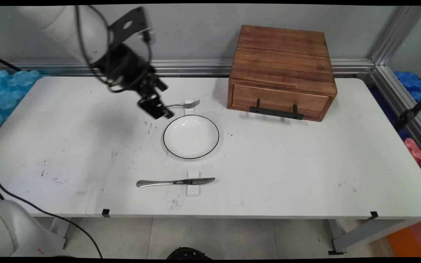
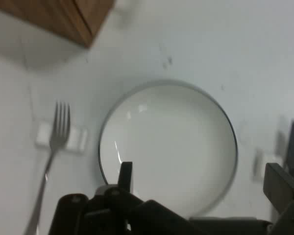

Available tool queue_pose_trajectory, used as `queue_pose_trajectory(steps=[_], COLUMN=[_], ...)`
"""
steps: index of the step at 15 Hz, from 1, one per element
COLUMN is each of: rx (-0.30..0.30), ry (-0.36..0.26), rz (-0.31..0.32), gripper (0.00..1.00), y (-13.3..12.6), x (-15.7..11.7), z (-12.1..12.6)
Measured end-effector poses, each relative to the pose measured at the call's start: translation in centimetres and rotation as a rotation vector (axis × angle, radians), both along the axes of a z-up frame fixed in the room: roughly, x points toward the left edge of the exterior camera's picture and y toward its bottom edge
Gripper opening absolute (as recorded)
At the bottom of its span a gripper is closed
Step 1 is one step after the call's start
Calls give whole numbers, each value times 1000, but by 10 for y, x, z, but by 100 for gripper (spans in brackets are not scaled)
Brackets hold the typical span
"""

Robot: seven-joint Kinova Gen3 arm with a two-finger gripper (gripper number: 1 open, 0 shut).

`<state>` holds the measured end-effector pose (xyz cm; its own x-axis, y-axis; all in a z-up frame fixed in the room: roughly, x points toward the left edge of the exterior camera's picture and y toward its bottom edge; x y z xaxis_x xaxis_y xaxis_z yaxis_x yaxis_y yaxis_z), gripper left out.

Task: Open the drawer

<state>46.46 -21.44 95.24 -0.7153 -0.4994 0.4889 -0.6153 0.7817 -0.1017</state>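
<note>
Fork [image 1: 188, 105] on its small white rest [image 2: 61, 138], just behind the black-rimmed plate [image 1: 191, 137] on the worktop [image 1: 287, 164], untouched. Gripper [image 1: 158, 109] hovering just left of it, jaws apart and holding nothing. Knife [image 1: 175, 182] lying on another rest nearer the front edge, wooden drawer box [image 1: 281, 71] shut.

White, seemingly black-rimmed plate [image 1: 191, 137]

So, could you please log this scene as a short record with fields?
pincer: open, holding nothing, hanging over the plate's left edge near the fork's handle
fork: behind the plate, tines right, resting on a small white block
plate: white, dark rim, nothing on it, mid-table
knife: in front of the plate, on another white block
wooden box: back right, drawer shut, black handle
</note>
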Motion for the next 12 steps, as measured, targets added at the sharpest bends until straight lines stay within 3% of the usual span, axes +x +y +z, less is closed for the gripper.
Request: queue_pose_trajectory(steps=[6,12], rx=[-70,-102], ry=[-8,-13], rz=[-77,-133], gripper=[100,100], y=[-64,-114], x=[-62,-116], z=[-12,-34])
